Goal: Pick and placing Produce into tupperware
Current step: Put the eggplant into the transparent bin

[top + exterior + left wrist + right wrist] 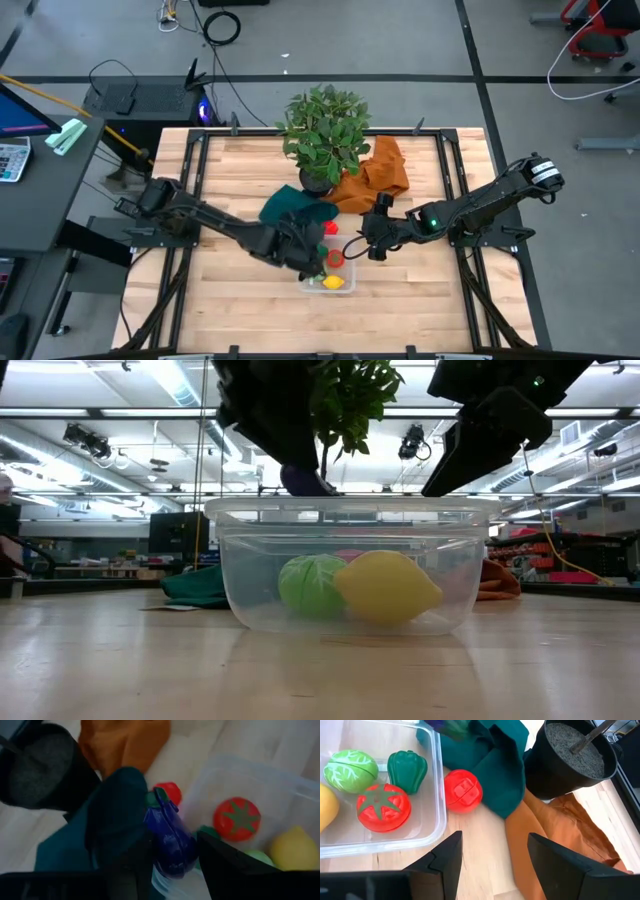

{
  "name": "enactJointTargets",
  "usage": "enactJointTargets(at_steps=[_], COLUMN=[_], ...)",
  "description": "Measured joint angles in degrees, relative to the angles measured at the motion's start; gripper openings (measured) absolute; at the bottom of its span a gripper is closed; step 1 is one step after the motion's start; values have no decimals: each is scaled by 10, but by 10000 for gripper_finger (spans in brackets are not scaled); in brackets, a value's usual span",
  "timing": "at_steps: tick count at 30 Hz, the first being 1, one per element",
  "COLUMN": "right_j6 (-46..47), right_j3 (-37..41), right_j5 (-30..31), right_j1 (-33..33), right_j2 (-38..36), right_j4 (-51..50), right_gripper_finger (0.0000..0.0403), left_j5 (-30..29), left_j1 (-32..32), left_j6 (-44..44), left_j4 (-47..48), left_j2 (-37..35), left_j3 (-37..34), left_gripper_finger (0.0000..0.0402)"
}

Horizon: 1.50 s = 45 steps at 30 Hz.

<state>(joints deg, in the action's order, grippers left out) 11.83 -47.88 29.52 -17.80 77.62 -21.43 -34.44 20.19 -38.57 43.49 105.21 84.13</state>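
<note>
The clear tupperware [325,278] [350,565] sits around the middle of the table. It holds a yellow lemon [390,588], a green cabbage [350,770], a green pepper [407,767] and a red tomato [382,807]. My left gripper [172,852] [312,258] is over the tupperware's far left corner, shut on a purple eggplant [170,840]. My right gripper [495,855] [372,245] hangs open just right of the tupperware, touching nothing. A red fruit [462,790] lies on the wood beside the tupperware's far wall, against the green cloth [490,760]. My left gripper pinches the eggplant by its thick body [175,855] between the two fingers [220,857], coming from above. The green stalk end [157,799] points away from the wrist. The eggplant is lifted clear, and its rounded end [305,480] hangs just above the tupperware's rim.
A potted plant [322,135] in a black pot [575,755] stands at the table's far middle. An orange cloth [380,175] lies to the pot's right and the green cloth [290,208] lies in front of it. Bare wood [440,300] spreads to the left, right and near side.
</note>
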Motion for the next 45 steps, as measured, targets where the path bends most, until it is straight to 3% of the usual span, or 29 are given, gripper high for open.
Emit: enactJointTargets(at_steps=[13,22,32,38,45], right_j6=[4,8,2,1,1], right_j3=[0,0,0,0,0], right_j5=[0,-4,-249,-291,-294], right_j1=[0,0,0,0,0], right_j2=[0,0,0,0,0], right_j4=[0,12,108,119,119], right_gripper_finger=[186,186,186,186,186], left_j5=[4,40,67,82,94], left_j1=[84,87,62,62,71], left_j6=[-103,-75,-42,-3,34], left_j4=[2,-54,-97,-119,-117], left_j2=[0,0,0,0,0], left_j3=[0,-30,-58,-58,-58], left_gripper_finger=[153,151,145,148,144])
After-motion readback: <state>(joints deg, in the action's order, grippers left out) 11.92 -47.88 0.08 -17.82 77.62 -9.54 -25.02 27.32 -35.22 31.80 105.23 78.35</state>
